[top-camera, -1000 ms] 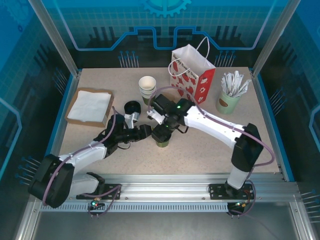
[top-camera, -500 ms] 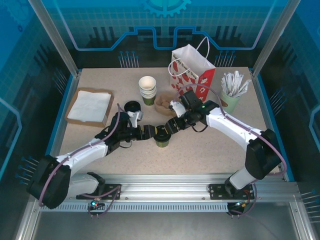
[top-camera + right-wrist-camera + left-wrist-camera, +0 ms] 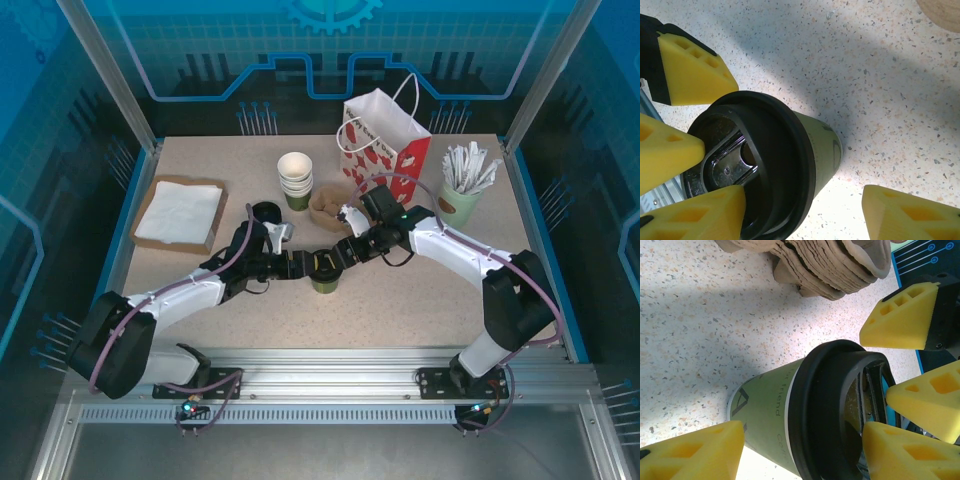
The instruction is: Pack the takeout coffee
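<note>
Coffee [image 3: 323,280] hemmed between left tool [image 3: 304,265] and right tool [image 3: 339,257] — bare table [image 3: 410,310] nearside

Speckled beige table [image 3: 400,300] beneath the jaws, unevenly lit. Blue translucent panels [image 3: 200,50] with circuit graphics stand beyond and to both sides. Aluminium rail [image 3: 330,385] on the near side.

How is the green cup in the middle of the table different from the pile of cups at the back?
The takeout coffee wears a black lid; the stack of cups has none, so its open white rim shows. The takeout coffee is one cup alone; the stack of cups is several nested together. The takeout coffee stands mid-table, the stack of cups farther back. Both are green paper cups, standing upright.
</note>
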You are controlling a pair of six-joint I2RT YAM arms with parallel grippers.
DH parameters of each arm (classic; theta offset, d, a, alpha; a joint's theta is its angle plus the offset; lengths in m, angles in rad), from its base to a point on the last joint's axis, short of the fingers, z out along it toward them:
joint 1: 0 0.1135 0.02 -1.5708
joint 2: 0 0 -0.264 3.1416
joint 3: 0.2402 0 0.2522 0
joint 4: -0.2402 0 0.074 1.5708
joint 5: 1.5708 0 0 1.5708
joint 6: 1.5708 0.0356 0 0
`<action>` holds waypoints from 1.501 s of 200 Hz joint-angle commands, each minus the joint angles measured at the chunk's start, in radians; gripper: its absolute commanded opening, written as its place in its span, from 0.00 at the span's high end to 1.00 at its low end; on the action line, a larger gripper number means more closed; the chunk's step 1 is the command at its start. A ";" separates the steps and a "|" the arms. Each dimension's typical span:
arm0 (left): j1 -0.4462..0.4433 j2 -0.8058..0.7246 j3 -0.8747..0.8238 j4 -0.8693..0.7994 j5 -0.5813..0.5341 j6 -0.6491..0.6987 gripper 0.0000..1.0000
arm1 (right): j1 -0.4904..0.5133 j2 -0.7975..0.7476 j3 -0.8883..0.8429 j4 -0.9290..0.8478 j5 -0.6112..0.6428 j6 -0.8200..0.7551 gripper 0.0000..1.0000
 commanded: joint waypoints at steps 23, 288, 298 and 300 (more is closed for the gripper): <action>-0.006 -0.010 -0.005 0.008 0.004 -0.011 0.32 | -0.013 -0.011 -0.002 -0.011 -0.002 0.004 0.37; 0.021 -0.382 0.119 -0.240 -0.318 0.168 0.08 | 0.103 -0.320 0.026 0.052 0.468 -0.212 0.15; 0.033 -0.378 0.120 -0.238 -0.307 0.167 0.08 | 0.099 -0.317 0.024 0.062 0.452 -0.228 0.15; 0.036 -0.378 0.119 -0.236 -0.304 0.166 0.08 | 0.098 -0.317 0.025 0.065 0.450 -0.230 0.16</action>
